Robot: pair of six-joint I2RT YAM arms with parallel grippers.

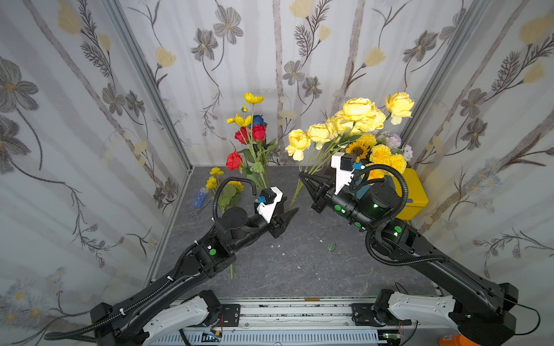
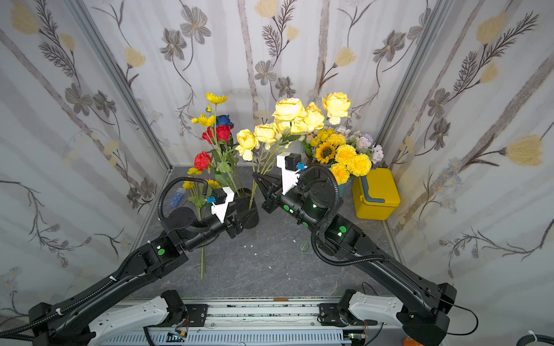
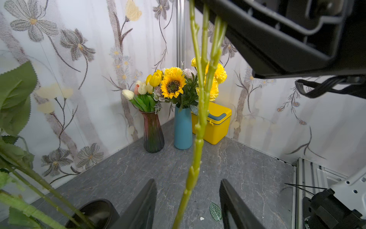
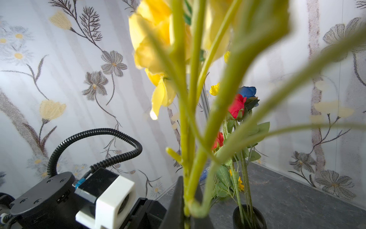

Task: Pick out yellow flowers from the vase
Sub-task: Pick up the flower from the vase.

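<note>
Several ruffled yellow roses, long green stems

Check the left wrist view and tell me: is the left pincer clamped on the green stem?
No, the green stem hangs free between the open fingers of the left pincer, with a gap on each side.

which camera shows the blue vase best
Left wrist view: the blue vase stands whole beside the yellow box. In both top views the right arm hides nearly all of it; the right wrist view misses it.
</note>
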